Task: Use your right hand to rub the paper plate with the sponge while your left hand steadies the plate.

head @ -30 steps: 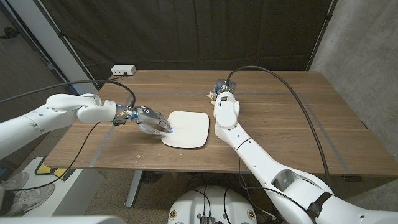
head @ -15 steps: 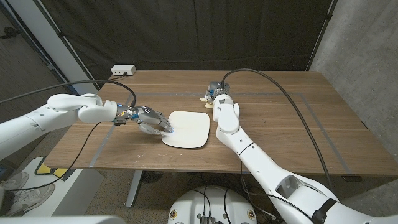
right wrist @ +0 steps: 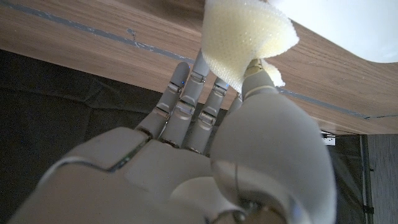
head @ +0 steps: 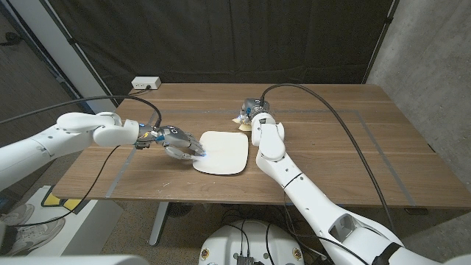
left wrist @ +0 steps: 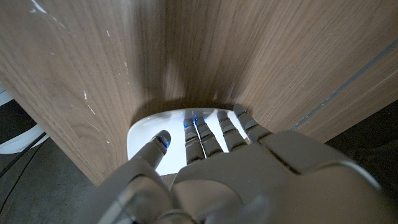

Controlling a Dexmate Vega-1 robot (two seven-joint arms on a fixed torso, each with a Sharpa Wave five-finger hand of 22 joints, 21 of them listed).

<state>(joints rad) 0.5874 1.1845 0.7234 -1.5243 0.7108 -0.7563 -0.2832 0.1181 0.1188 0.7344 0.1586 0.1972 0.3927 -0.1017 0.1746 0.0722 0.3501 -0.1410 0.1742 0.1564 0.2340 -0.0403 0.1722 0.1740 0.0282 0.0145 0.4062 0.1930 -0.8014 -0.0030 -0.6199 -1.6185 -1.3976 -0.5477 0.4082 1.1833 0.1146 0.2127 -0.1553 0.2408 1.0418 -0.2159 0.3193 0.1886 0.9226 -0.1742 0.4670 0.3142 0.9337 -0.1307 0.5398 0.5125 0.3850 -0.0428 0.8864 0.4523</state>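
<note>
The paper plate [head: 221,152] lay near the desk's [head: 324,147] front edge, with the left hand [head: 179,144] pressing spread fingers [left wrist: 198,129] on its left rim, holding nothing. The right hand [head: 248,112], just beyond the plate's far corner, pinched the sponge [right wrist: 244,38], folded between thumb and fingers. With such a light pinch, I judged the sponge might slip or crumple once rubbed, and a hard stroke could skid the plate.

The head camera looks down from above over the whole table [head: 324,147]. Each wrist camera sits close behind its own hand, facing along the fingers at the wood. All three share the plate [head: 223,152].
</note>
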